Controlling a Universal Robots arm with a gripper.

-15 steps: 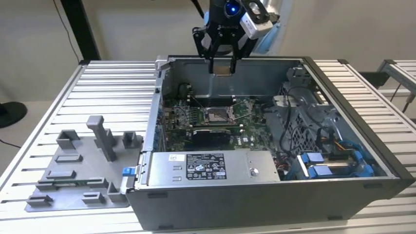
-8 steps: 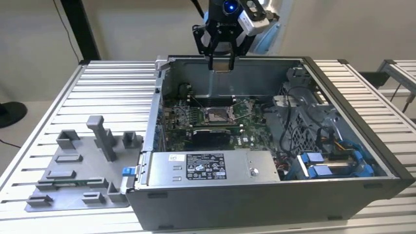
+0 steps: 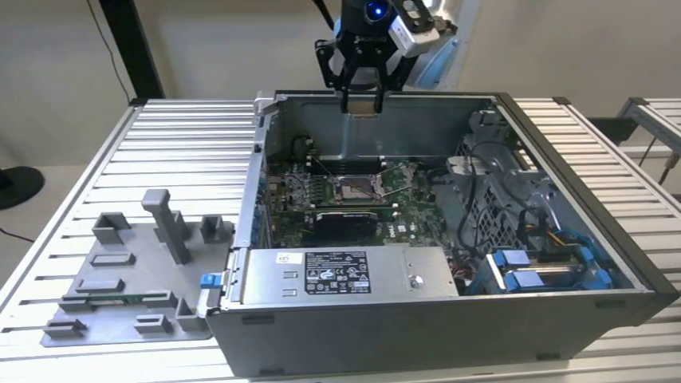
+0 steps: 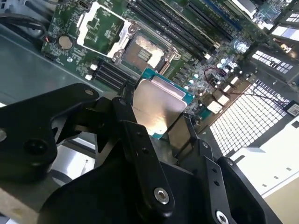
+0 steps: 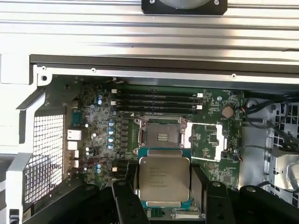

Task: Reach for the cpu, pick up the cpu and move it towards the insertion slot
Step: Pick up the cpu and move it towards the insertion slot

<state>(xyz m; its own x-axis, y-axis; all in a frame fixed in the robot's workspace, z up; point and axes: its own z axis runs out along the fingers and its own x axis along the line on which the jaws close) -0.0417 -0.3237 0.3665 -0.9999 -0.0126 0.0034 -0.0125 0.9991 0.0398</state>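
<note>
- Gripper point(image 3: 362, 102) hung at the upper middle of the exterior view, above the far wall of the open computer case point(image 3: 580, 239), and its jaws were closed on the cpu point(image 3: 364, 109), which hung between them.
- In both wrist views the cpu point(image 5: 164, 179) sat between the black fingers point(image 5: 130, 205) with its silver face to the camera; in the second wrist view the cpu point(image 4: 156, 106) was at the frame centre.
- Insertion slot point(image 3: 355, 188) lay lower in the exterior view than the gripper, near the frame centre, on the green motherboard point(image 3: 410, 203) inside the case; the two were well apart, with open air between.
- In the first wrist view the insertion slot point(image 5: 161, 135) appeared just above the held cpu in the frame, with its frame open.
- I counted one cpu, one insertion slot, one gripper, and one grey fixture plate point(image 3: 117, 307) on the counter point(image 3: 181, 152) at lower left.
</note>
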